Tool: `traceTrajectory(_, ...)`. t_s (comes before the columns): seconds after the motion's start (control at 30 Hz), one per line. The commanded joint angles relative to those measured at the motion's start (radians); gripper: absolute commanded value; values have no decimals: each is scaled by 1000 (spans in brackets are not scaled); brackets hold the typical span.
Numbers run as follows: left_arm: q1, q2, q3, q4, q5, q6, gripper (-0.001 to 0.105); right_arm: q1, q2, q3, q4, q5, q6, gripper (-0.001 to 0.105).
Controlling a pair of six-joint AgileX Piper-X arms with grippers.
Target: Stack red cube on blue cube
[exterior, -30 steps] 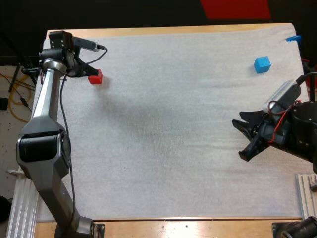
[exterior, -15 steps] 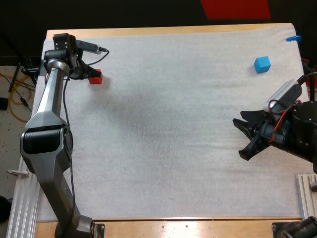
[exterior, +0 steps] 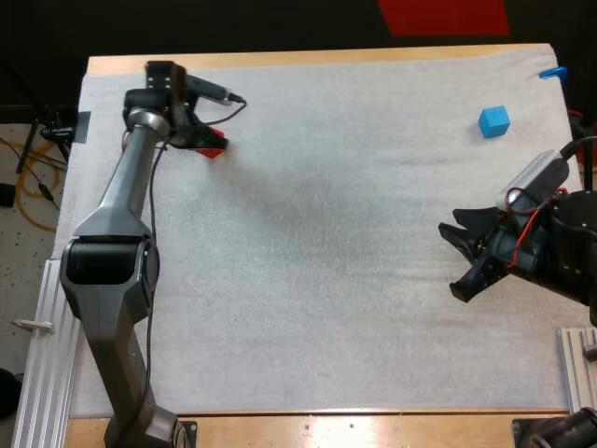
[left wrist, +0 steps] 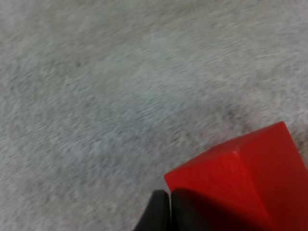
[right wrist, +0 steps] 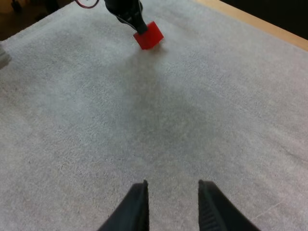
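Far left of white mat [exterior: 326, 280] on wooden table [exterior: 373, 427]: red cube [exterior: 215, 151] beside shut left gripper [exterior: 206, 145]. Far right: blue cube [exterior: 494, 121]. Near right edge: right gripper [exterior: 449, 263], jaws spread, over bare mat.

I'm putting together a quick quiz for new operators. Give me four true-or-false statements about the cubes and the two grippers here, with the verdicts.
1. The left gripper is shut beside the red cube. True.
2. The red cube already sits on the blue cube. False: the two are far apart, and the blue cube lies alone near the far right corner of the mat.
3. The right gripper is open and holds nothing. True.
4. The right gripper hangs directly over the blue cube. False: it is over bare mat, nearer the camera than the blue cube.
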Motion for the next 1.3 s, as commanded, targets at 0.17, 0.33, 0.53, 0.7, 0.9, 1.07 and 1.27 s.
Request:
traceTrajectory(0.17, -92, 13, 1, 26, 57, -13, 0, 1, -2, -9, -7, 0, -1, 26)
traceTrajectory(0.33, -147, 13, 1, 31, 79, -13, 0, 1, -2, -9, -7, 0, -1, 26)
traceTrajectory(0.53, -198, 4, -5, 58, 86, -19, 0, 1, -2, -9, -7, 0, -1, 26)
traceTrajectory(0.7, -184, -15, -70, 56, 79, -40, 0, 1, -2, -9, -7, 0, -1, 26)
traceTrajectory(0.9, -167, -30, -151, 18, -19, -50, 0, 1, -2, -9, -7, 0, -1, 26)
traceTrajectory(1.07, -144, -22, -151, -32, -27, -161, 0, 1, -2, -9, -7, 0, -1, 26)
traceTrajectory(1.27, -131, -3, -151, -91, -60, -266, 0, 1, -2, -9, -7, -1, -1, 26)
